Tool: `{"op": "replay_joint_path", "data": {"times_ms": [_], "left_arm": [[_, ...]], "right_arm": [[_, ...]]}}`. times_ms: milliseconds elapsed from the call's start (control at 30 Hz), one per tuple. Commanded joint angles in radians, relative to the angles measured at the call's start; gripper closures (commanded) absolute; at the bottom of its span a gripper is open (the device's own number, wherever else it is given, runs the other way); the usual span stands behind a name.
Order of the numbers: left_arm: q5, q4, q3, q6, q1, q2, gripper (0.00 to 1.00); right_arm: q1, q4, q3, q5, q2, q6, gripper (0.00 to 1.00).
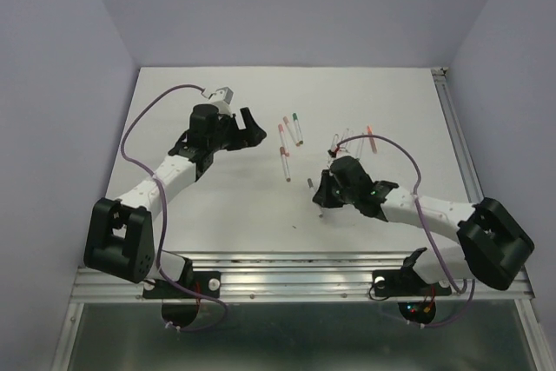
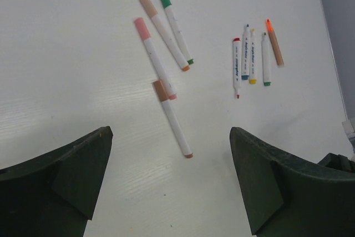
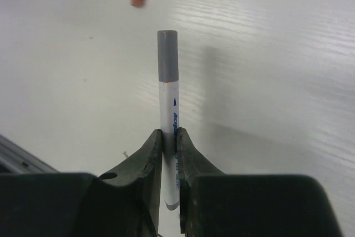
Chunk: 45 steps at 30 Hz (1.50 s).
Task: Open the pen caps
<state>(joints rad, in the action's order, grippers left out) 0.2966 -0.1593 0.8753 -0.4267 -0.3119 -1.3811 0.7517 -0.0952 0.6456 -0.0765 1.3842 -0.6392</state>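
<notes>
Pen [image 3: 168, 104] in right tool [image 3: 169, 135], print [image 3: 174, 116] illegible

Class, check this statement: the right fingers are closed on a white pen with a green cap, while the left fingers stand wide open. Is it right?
Not quite. The right wrist view shows the cap is grey, not green. The rest holds: right fingers closed on the white pen, left fingers wide open.
</notes>
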Motion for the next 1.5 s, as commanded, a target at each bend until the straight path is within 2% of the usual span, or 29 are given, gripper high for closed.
{"op": "replay_joint_path", "data": {"times_ms": [0,167,367,733,1167,1467], "left_arm": [[0.073,-0.075,0.005,-0.036,-0.068,0.042,0.01],[0.090,-0.105,0.024,-0.084,-0.174,0.037,0.01],[0.099,-0.149,0.031,-0.127,-0.256,0.034,0.04],[0.099,-0.171,0.030,-0.156,-0.283,0.016,0.14],[0.154,-0.215,0.030,-0.192,-0.303,0.002,0.45],[0.154,-0.217,0.028,-0.187,-0.305,-0.003,0.46]], "right_arm": [[0.011,0.234,-0.047,0.147,-0.167,0.094,0.99],[0.011,0.299,-0.046,0.156,-0.257,0.105,0.99],[0.011,0.316,0.022,0.141,-0.248,0.107,0.99],[0.011,0.394,0.042,0.182,-0.226,0.111,0.99],[0.011,0.476,0.049,0.161,-0.152,0.139,0.99],[0.011,0.517,0.045,0.167,-0.146,0.148,0.99]]}}
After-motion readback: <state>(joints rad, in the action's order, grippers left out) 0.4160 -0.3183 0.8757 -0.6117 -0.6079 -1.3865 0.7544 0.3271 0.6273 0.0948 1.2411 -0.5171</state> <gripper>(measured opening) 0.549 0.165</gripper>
